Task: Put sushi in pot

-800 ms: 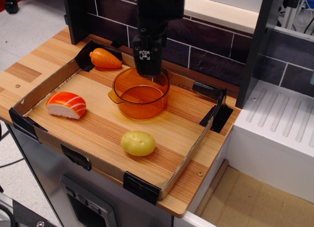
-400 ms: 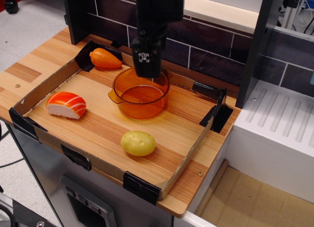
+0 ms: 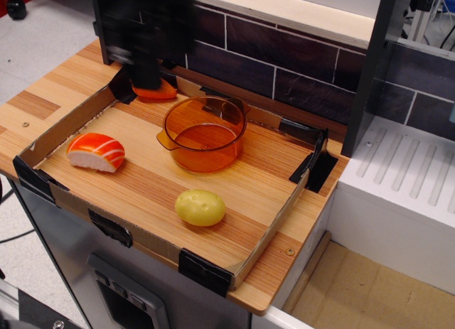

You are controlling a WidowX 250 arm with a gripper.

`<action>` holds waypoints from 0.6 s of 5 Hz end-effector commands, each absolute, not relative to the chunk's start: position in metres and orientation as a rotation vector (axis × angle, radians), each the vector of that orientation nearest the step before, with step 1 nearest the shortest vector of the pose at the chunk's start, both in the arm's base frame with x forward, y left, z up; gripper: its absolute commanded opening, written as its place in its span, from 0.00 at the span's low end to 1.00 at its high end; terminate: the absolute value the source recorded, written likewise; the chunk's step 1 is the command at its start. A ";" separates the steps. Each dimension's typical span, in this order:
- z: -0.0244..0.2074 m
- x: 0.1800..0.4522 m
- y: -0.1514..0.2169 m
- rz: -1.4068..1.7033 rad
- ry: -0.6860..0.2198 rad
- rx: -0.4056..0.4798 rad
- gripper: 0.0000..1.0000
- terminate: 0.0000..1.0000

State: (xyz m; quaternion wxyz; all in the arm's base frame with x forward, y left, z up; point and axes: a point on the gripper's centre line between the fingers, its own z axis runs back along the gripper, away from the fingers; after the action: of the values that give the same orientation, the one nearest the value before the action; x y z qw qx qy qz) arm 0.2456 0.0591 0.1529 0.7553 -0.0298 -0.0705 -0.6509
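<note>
The sushi (image 3: 96, 152) lies at the frame's left on the worktop (image 3: 163, 187), well apart from the pot (image 3: 204, 135); it looks light, stiff, slick; best pinched across its narrow sides; the blurred gripper (image 3: 147, 79) hangs upper left, its spread impossible to tell.

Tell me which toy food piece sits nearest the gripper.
The carrot, orange, at the tray's back-left corner, partly hidden behind the blurred gripper. The sushi and yellow potato lie farther forward.

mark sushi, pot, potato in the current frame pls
sushi (image 3: 96, 151): the single camera view, point on its striped orange top.
pot (image 3: 204, 162): same view, point on its front wall.
potato (image 3: 200, 207): same view, point on the middle of its yellow body.
</note>
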 end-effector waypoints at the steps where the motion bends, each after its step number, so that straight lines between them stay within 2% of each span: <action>1: 0.138 0.247 0.130 -1.455 -0.108 -0.026 1.00 0.00; 2: 0.104 0.250 0.144 -1.459 -0.045 0.007 1.00 0.00; 3: 0.085 0.249 0.154 -1.474 -0.018 0.050 1.00 0.00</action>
State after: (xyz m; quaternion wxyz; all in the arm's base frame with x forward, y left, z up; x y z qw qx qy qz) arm 0.2445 0.1479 0.0725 0.7433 0.0075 -0.0043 -0.6690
